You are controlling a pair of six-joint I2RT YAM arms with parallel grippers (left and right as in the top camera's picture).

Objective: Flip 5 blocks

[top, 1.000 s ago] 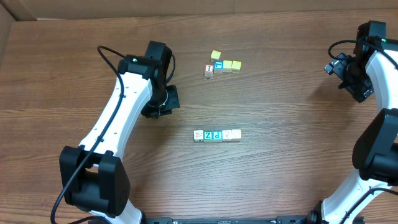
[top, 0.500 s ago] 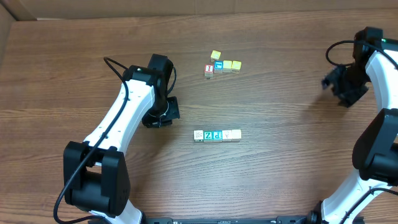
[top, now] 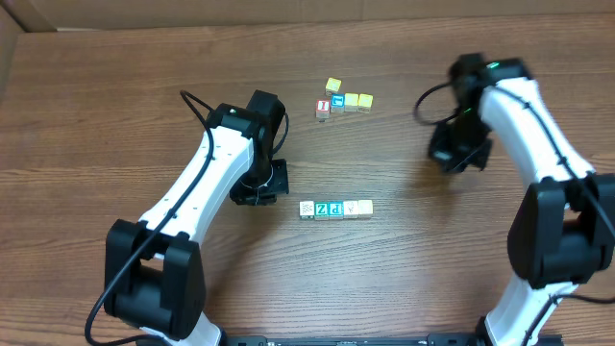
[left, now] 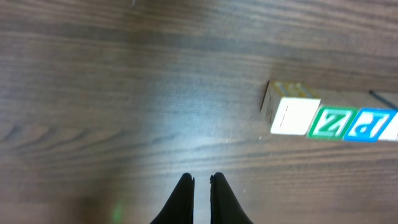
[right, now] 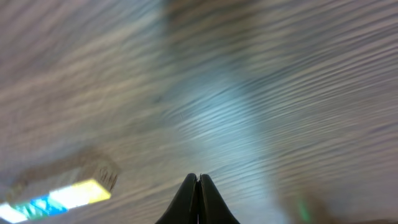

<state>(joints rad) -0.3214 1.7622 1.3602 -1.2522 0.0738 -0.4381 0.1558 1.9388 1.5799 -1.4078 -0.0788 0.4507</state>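
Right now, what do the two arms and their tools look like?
The left arm and right arm have white rounded links with black joints and black bases. A thin black cable loops near each wrist; a small green light glows on the right arm. The left tool and right tool each have two slim black fingers tapering to points.
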